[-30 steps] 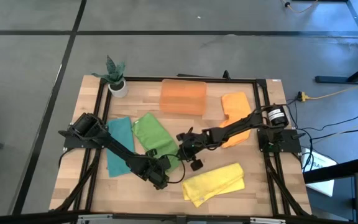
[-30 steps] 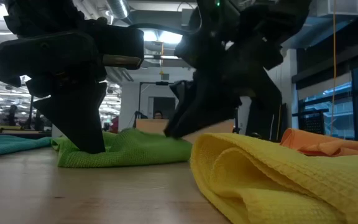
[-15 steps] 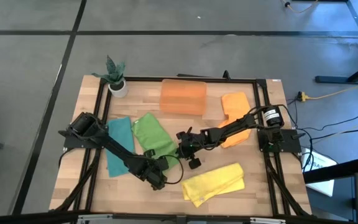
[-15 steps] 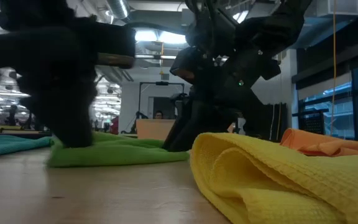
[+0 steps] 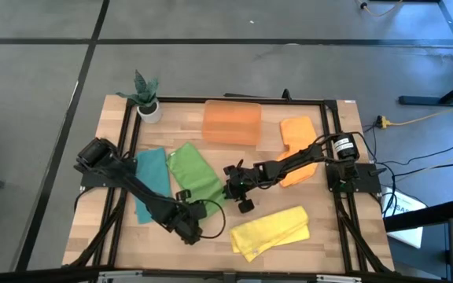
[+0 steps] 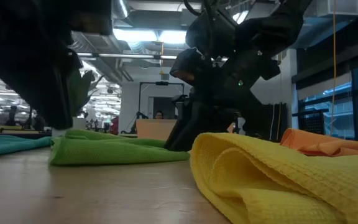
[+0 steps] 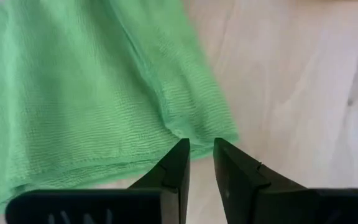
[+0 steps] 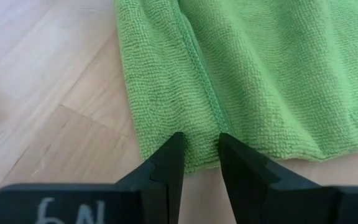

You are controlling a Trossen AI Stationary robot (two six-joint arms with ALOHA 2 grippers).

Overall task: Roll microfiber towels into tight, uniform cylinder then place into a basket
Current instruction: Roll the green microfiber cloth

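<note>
Both arms are over the green towel, which lies flat and unrolled near the middle of the tabletop, slightly toward its left edge. Left gripper sits off the towel's front corner: fingers a narrow gap apart, nothing between them, tips just past the hem with bare wood under them. In the high view the left gripper is just in front of the cloth, toward the front edge. Right gripper is at the towel's right-hand edge: fingers also slightly apart, straddling the hem, no cloth visibly pinched; can't tell if the tips touch the fabric. High view puts the right gripper between the green towel and the yellow towel. Yellow towel is loosely folded near the front edge, right of centre; in the low view it fills the foreground. Teal towel lies flat just beside the green one, on its left-edge side. Orange towel is bunched near the right edge, partly under the right arm. Basket sits at the middle of the back edge, contents not discernible. Small potted plant stands at the back left corner.
</note>
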